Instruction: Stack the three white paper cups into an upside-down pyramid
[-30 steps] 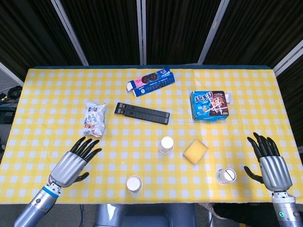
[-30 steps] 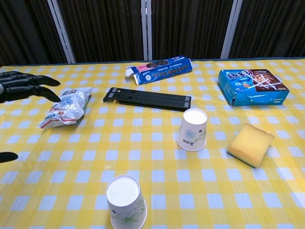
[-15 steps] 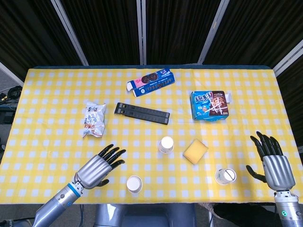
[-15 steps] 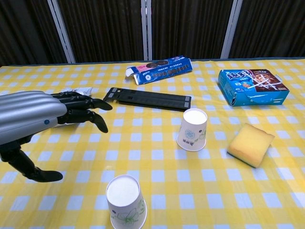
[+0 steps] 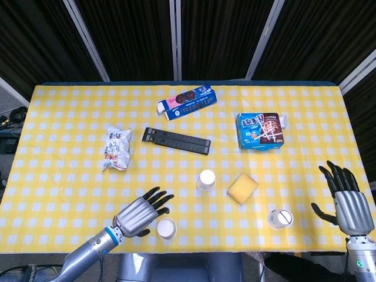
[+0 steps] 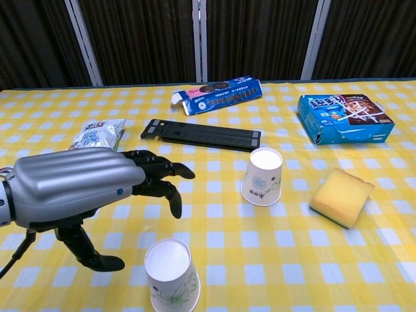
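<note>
Along the near edge of the yellow checked table (image 5: 59, 176), three white paper cups sit apart, all upside down. Nearest cup (image 5: 167, 228) stands close to the front rim; in the chest view this nearest cup (image 6: 171, 275) shows its flat base upward. Middle cup (image 5: 205, 180) stands further in, toward the table's centre, and appears again as the middle cup (image 6: 262, 176) in the chest view. Right cup (image 5: 279, 218) lies near the front edge, in front and to the right of a yellow sponge (image 5: 242, 187).

Left hand (image 5: 141, 212) hovers just beside the nearest cup, on its left, fingers spread and grasping nothing; the chest view shows the left hand (image 6: 84, 188) with dark fingers (image 6: 162, 175) extended above the cloth and the thumb pointing down beside the cup, whether touching it cannot be told. Right hand (image 5: 346, 200) is at the table's right edge, fingers apart and empty, well apart from the right cup.

Across the middle of the table lie a snack packet (image 5: 116, 148), a black bar (image 5: 177, 140), a blue cookie box (image 5: 187, 103) and a blue carton (image 5: 260, 130), all set back from the cups. Bare cloth lies between the nearest and middle cups, and between the middle cup and the black bar.
</note>
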You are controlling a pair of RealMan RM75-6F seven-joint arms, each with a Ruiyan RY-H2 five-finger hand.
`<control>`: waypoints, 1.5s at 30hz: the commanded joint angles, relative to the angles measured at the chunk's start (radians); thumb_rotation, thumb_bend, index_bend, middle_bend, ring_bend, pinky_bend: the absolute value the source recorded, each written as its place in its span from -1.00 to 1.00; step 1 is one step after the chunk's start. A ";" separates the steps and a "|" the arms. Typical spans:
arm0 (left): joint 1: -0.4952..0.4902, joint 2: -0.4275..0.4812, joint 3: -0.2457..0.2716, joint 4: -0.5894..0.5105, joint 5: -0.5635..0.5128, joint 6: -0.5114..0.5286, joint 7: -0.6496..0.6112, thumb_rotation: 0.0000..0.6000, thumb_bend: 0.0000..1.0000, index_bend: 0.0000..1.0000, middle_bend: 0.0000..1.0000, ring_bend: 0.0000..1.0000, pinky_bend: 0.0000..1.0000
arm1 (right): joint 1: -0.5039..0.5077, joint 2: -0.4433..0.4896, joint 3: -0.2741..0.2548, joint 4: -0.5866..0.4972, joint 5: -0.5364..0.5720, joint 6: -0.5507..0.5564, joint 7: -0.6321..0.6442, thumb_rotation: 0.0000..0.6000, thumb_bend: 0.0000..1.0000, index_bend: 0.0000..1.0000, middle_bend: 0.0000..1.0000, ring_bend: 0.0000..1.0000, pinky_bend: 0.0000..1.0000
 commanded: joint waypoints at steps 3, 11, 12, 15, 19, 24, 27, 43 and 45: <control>-0.028 -0.035 0.000 0.006 -0.062 -0.005 0.044 1.00 -0.55 -0.43 -1.00 -1.00 -1.00 | -0.003 0.006 0.003 0.000 0.002 0.004 0.014 1.00 -0.73 -0.77 -1.00 -1.00 -1.00; -0.060 -0.073 0.013 0.018 -0.146 -0.003 0.105 1.00 -0.54 -0.31 -1.00 -1.00 -1.00 | -0.004 0.011 0.003 -0.001 0.000 0.006 0.024 1.00 -0.72 -0.77 -1.00 -1.00 -1.00; -0.065 -0.082 0.017 0.021 -0.156 -0.001 0.112 1.00 -0.54 -0.27 -1.00 -1.00 -1.00 | -0.004 0.012 0.003 -0.002 -0.001 0.007 0.025 1.00 -0.73 -0.77 -1.00 -1.00 -1.00; -0.071 -0.097 0.027 0.025 -0.167 0.009 0.121 1.00 -0.53 -0.10 -1.00 -1.00 -1.00 | -0.006 0.014 0.003 -0.002 0.000 0.008 0.028 1.00 -0.73 -0.77 -1.00 -1.00 -1.00; -0.072 -0.100 0.038 0.020 -0.168 0.035 0.120 1.00 -0.46 -0.03 -1.00 -1.00 -1.00 | -0.007 0.016 0.003 -0.004 -0.002 0.010 0.032 1.00 -0.72 -0.76 -1.00 -1.00 -1.00; -0.072 -0.085 0.041 0.013 -0.154 0.062 0.099 1.00 -0.42 0.01 -1.00 -1.00 -1.00 | -0.006 0.015 0.001 -0.005 -0.005 0.008 0.027 1.00 -0.72 -0.76 -1.00 -1.00 -1.00; -0.072 -0.071 0.039 0.012 -0.145 0.075 0.076 1.00 -0.42 0.01 -1.00 -1.00 -1.00 | -0.006 0.014 0.001 -0.004 -0.004 0.006 0.024 1.00 -0.73 -0.76 -1.00 -1.00 -1.00; -0.185 -0.054 -0.125 0.137 -0.293 0.056 -0.013 1.00 -0.42 0.01 -1.00 -1.00 -1.00 | 0.003 0.020 0.008 0.003 0.028 -0.028 0.057 1.00 -0.73 -0.75 -1.00 -1.00 -1.00; -0.215 -0.084 -0.156 0.186 -0.327 0.040 -0.032 1.00 -0.42 0.01 -1.00 -1.00 -1.00 | 0.004 0.023 0.009 0.005 0.031 -0.032 0.066 1.00 -0.73 -0.75 -1.00 -1.00 -1.00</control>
